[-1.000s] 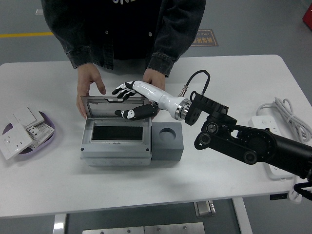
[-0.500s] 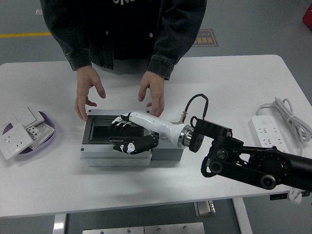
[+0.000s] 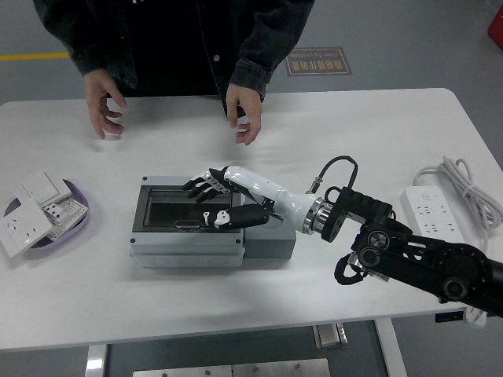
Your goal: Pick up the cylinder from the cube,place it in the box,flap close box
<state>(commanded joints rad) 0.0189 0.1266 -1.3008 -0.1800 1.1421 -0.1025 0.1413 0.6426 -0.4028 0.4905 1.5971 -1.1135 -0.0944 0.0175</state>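
- Grey plastic box (image 3: 189, 239) with a clear flap looks shut, we think.
- Our white-and-black right hand (image 3: 216, 200) moves spread just above it, holding nothing.
- Next we lift away.

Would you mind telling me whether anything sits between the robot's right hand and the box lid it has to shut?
Nothing visible does. The right hand is moving just above the lid of the box, fingers spread, and the lid looks flat down. The person's hands are back near the table's far edge, clear of the box.
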